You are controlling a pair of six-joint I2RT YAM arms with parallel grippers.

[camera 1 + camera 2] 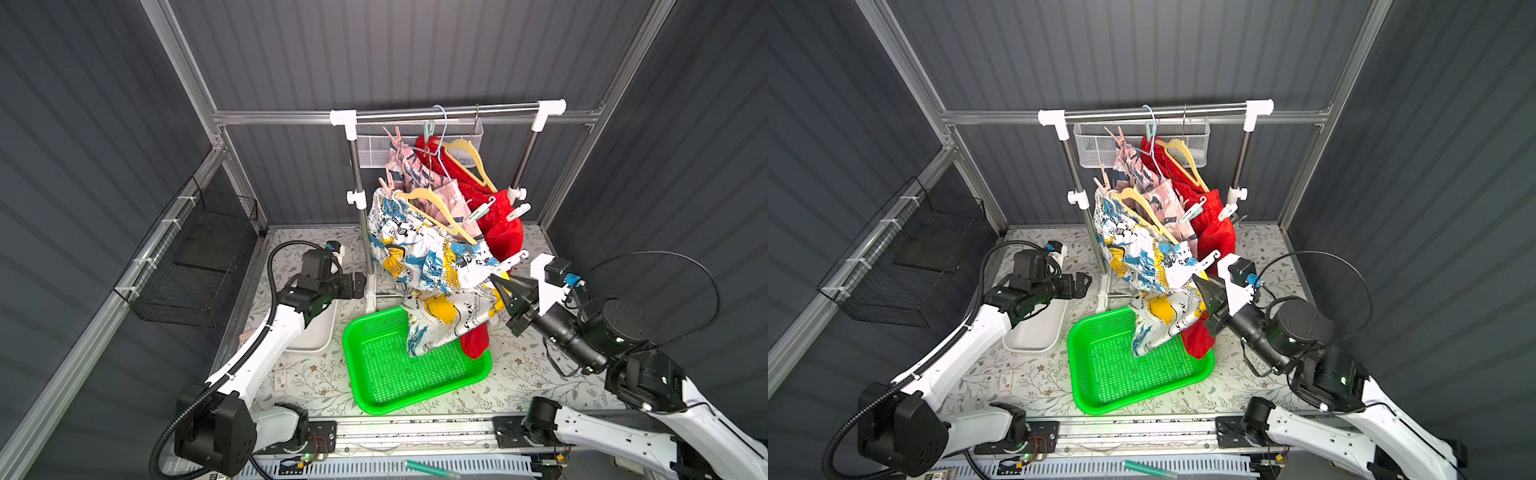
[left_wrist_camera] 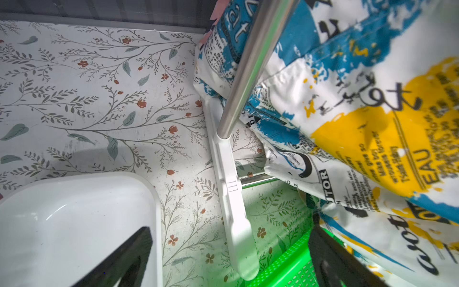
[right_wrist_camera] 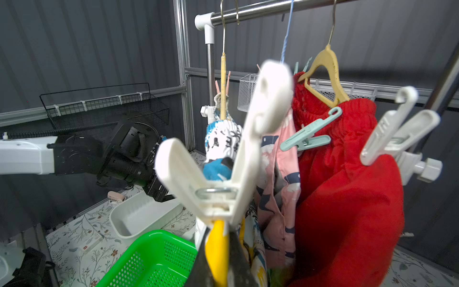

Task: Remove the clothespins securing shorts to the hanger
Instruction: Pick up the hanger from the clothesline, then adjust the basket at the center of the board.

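White plastic clothespin [image 3: 213, 198] clips the white printed shorts [image 1: 432, 266]; right gripper [image 1: 498, 284] pinches shut on that cloth just below it. Left gripper [image 1: 358, 286] gapes, holding nothing. Shorts' ends dangle over a green mesh basket [image 1: 353, 374].

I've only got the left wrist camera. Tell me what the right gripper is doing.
Observer: The right gripper is shut, pinching yellow-printed cloth at the edge of the printed shorts.
Operator: Give me the nearest pin.
Observer: A white clothespin is clamped on those shorts right beside that gripper.
Operator: Report the others nearby.
Observer: A mint clothespin sits where the pink shorts meet the red shorts; a second white clothespin grips the red pair's edge.
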